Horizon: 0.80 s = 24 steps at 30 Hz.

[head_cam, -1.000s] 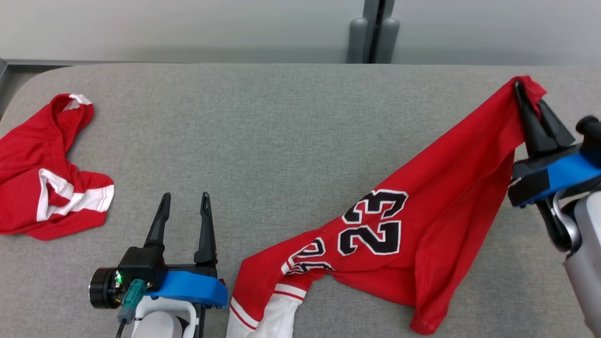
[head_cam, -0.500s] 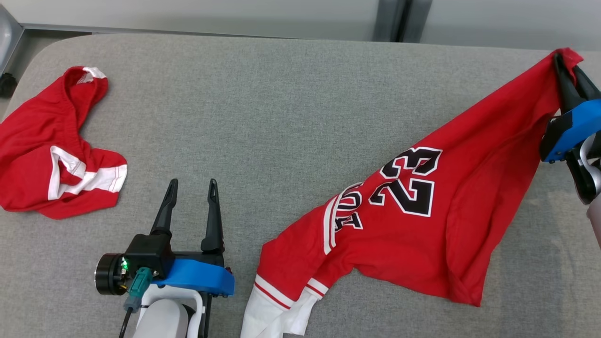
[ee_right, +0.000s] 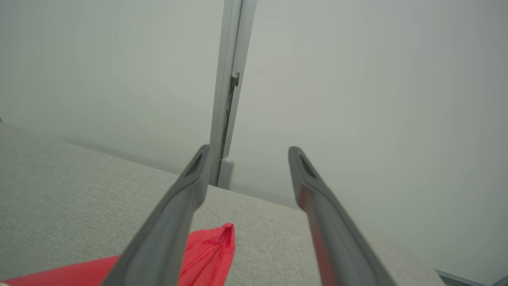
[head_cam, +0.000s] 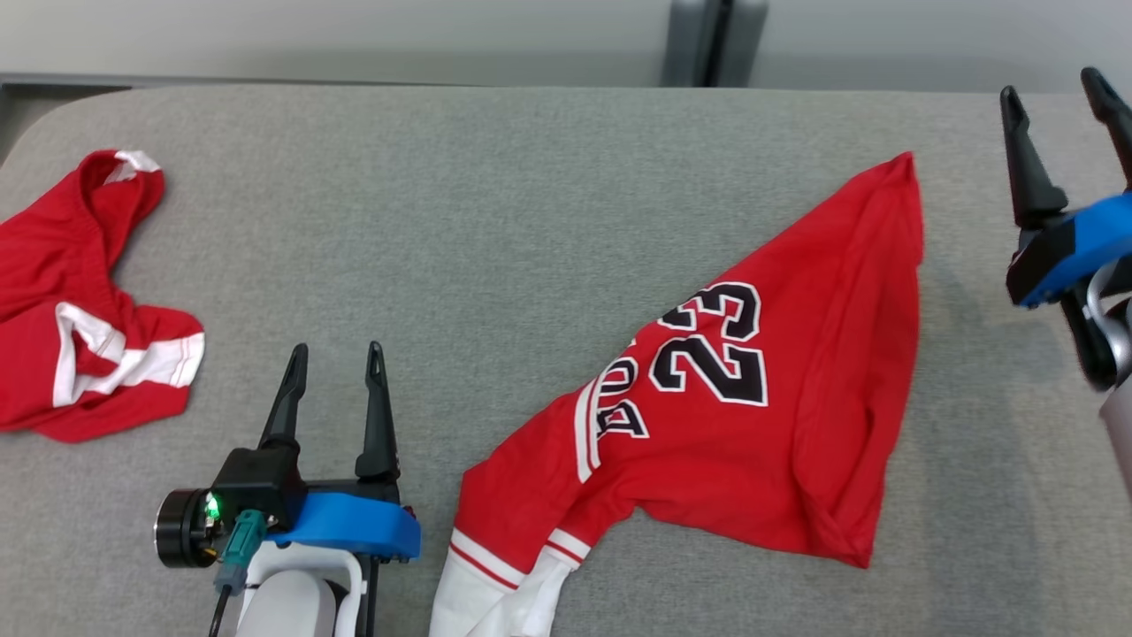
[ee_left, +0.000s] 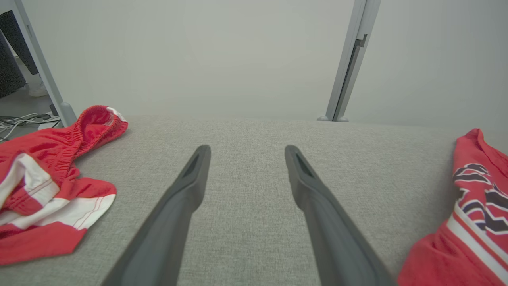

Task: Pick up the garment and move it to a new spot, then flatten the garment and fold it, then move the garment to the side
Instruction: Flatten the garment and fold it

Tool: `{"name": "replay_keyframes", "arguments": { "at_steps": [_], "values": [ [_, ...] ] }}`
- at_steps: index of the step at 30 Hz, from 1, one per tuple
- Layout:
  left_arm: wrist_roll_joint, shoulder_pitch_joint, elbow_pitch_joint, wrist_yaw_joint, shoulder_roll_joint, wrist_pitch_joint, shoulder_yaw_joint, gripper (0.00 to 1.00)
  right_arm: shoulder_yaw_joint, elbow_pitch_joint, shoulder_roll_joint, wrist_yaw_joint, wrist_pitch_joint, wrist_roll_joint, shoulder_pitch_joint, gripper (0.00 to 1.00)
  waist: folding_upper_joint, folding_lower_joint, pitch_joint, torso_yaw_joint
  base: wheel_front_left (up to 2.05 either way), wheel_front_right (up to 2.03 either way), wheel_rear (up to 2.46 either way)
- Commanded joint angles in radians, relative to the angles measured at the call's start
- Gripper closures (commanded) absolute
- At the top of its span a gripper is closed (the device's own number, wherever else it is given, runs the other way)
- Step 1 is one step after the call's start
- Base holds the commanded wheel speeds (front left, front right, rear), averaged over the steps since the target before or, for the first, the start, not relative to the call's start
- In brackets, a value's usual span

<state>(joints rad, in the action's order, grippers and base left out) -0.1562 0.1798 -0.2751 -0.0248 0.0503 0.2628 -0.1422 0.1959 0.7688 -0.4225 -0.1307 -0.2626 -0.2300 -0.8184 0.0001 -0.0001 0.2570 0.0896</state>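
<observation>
- The red jersey [head_cam: 734, 416] lies rumpled on the grey table [head_cam: 495, 203]. Its pointed upper corner is near the right gripper [head_cam: 1051, 84] but apart from it. That gripper's jaws stand spread, with nothing between them.
- The left gripper [head_cam: 337, 349], jaws likewise spread and empty, sits just left of the jersey's white-trimmed end, over bare table.
- The head view gives most of the jersey with its black "23". The right wrist view shows only a stitched red corner lying flat, partly behind one finger.
- The left wrist view shows the gathered waistband of the red shorts [ee_left: 51, 174] at the left, well apart from the jersey.
- The jersey's white part is cut off at the head view's bottom edge, and the lettering beside the number is folded and unreadable.
</observation>
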Motion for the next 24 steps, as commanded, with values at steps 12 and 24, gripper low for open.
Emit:
{"name": "replay_keyframes", "arguments": {
  "at_steps": [12,24],
  "values": [
    [0.022,-0.04,0.0,0.02,0.0,0.003,0.039,0.0,0.003,-0.374,0.069,0.0,-0.003,-0.007,0.393,0.0,-0.0001,0.0001,-0.061,-0.077,0.0,0.0,0.0],
    [0.023,-0.054,0.003,0.024,0.0,0.003,0.047,0.0,0.163,-0.496,0.069,0.0,0.002,-0.025,0.659,0.0,-0.0001,0.0001,-0.068,-0.099,0.0,0.0,0.0]
  ]
}}
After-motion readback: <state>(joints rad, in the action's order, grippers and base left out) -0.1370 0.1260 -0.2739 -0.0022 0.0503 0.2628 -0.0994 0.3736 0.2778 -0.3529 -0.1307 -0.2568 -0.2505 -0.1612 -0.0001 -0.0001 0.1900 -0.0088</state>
